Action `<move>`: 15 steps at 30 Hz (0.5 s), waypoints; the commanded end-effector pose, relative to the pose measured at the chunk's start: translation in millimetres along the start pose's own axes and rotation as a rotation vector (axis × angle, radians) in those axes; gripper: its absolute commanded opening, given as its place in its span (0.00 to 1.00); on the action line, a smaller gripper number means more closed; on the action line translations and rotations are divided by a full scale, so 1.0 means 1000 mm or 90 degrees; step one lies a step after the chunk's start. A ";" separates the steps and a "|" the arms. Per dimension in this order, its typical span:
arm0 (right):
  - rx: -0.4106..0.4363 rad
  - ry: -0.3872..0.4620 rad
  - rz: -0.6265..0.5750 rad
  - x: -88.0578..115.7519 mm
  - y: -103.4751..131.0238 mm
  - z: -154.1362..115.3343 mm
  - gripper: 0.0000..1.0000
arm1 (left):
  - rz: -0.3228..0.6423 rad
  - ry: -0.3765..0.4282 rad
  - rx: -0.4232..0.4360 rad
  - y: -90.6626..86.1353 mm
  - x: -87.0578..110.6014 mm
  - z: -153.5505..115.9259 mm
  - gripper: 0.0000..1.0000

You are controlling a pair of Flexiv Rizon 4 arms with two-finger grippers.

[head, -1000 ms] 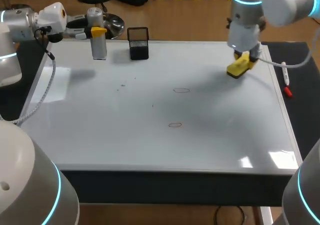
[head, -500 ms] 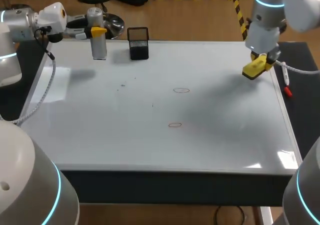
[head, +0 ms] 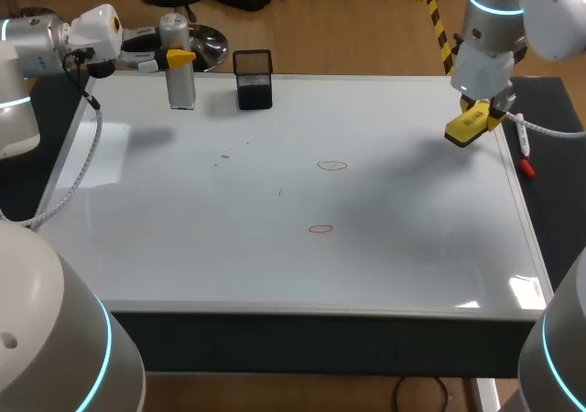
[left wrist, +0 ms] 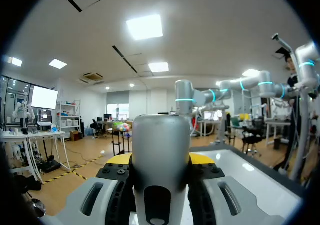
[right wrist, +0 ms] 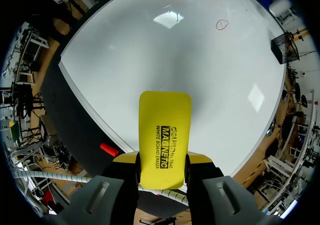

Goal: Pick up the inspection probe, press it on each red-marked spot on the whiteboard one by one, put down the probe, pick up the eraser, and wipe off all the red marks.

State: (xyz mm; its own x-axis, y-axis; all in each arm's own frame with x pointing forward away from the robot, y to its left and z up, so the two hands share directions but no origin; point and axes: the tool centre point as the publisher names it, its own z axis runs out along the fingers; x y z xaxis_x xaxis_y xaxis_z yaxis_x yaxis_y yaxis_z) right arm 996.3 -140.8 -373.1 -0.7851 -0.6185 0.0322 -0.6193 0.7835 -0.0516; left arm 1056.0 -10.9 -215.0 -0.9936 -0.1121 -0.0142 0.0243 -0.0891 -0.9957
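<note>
Eraser (head: pixel 465 125), a yellow block, is held by the right pincer (head: pixel 472 117). Its two yellow-tipped fingers are closed against the block's two long sides, and most of the block sticks out ahead of them. The block hangs tilted above the whiteboard (head: pixel 183 229), over its far right part and close to its right edge. It does not touch the surface, and a soft shadow lies on the whiteboard beneath it.

Two red marks, both small drawn ovals, remain near the middle of the whiteboard. The far red mark (head: pixel 332 166) lies a little beyond the near red mark (head: pixel 320 229), and both are well apart from the block.

At the whiteboard's far left edge the probe (head: pixel 180 82), a silver cylinder, stands upright in the left pincer (head: pixel 180 58). In the left wrist view the fingers press on it from both sides. Whether its lower end touches the whiteboard cannot be told.

A black mesh cup (head: pixel 254 87) stands at the whiteboard's far edge, near the probe on the side toward the middle. Just off the whiteboard's right edge, a white pen (head: pixel 520 135) and a small red piece (head: pixel 526 167) lie on a dark mat (head: pixel 549 201).
</note>
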 end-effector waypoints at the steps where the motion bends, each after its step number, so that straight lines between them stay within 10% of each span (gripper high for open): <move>1: 0.001 0.001 -0.001 0.000 0.000 -0.001 0.00 | 0.000 -0.001 -0.001 -0.002 0.001 0.001 0.00; 15: 0.001 0.001 -0.001 0.000 0.000 -0.001 0.00 | 0.026 0.075 0.013 -0.014 0.027 0.036 0.00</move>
State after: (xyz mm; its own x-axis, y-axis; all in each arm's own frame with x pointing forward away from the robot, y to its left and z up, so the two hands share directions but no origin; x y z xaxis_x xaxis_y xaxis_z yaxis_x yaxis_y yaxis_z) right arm 996.0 -140.9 -373.1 -0.7851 -0.6185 0.0313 -0.6193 0.7835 -0.0520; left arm 1033.9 -34.2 -202.9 -0.9980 -0.0254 -0.0573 0.0597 -0.1092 -0.9922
